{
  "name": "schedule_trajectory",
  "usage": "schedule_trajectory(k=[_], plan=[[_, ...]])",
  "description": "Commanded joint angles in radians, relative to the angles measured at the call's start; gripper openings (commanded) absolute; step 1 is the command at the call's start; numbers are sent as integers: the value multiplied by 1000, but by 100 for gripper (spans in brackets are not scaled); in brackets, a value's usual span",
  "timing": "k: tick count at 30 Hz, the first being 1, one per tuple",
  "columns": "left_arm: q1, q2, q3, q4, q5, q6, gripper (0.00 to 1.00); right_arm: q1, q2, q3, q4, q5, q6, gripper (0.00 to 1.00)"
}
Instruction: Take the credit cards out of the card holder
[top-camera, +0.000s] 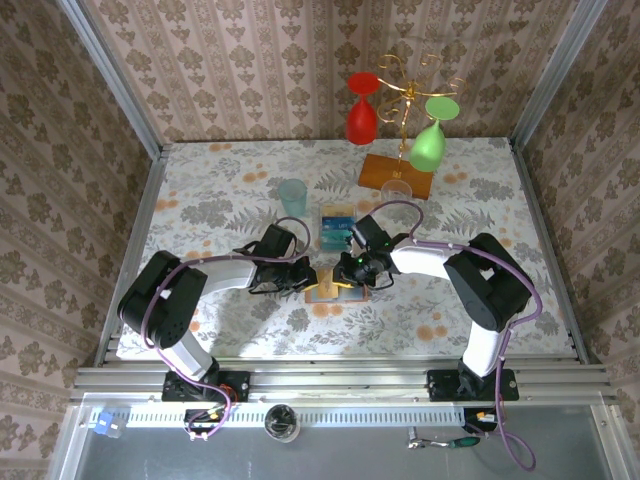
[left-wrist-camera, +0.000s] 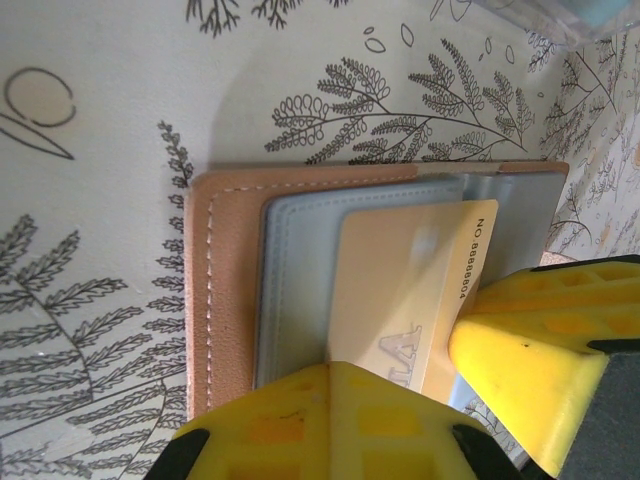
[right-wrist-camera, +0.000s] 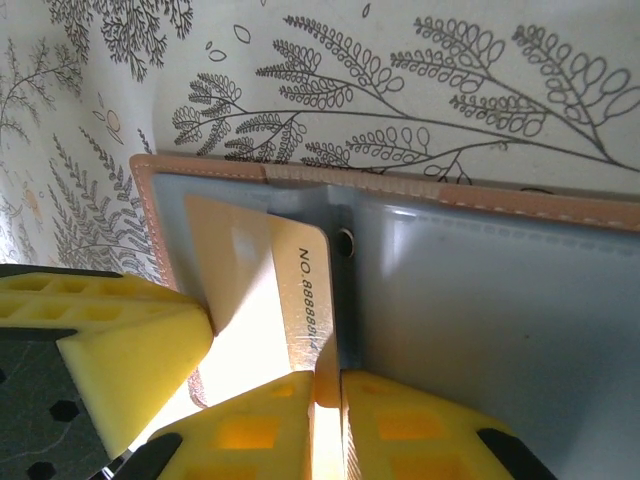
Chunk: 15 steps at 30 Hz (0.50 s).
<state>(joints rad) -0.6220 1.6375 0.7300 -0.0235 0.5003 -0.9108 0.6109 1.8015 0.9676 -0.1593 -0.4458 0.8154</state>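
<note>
On the open tan card holder (right-wrist-camera: 480, 300), right fingers (right-wrist-camera: 250, 430) close in on a gold card (right-wrist-camera: 240, 270); left fingers (left-wrist-camera: 330, 420) closed above it

Tan card holder (left-wrist-camera: 225, 300), gold credit card (left-wrist-camera: 400, 270)

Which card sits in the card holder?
The tan card with a printed number; the blue cards lie stacked on the table, apart from the card holder.

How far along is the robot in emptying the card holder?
Done: a blue-teal stack of cards lies beyond the card holder, apparently already out. In hand: the left gripper, shut, rests on the holder while the right gripper closes in on the tan card, partly out of its grey pocket. Left: pulling it free and setting it down.
</note>
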Motion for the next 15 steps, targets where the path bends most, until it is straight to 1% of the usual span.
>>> schedule_trajectory(k=[1, 15], plan=[[-7, 12, 9, -32, 3, 29, 0, -6, -12, -22, 34, -27, 13, 14], [-7, 9, 6, -33, 2, 29, 0, -10, -8, -58, 131, -79, 50, 15]])
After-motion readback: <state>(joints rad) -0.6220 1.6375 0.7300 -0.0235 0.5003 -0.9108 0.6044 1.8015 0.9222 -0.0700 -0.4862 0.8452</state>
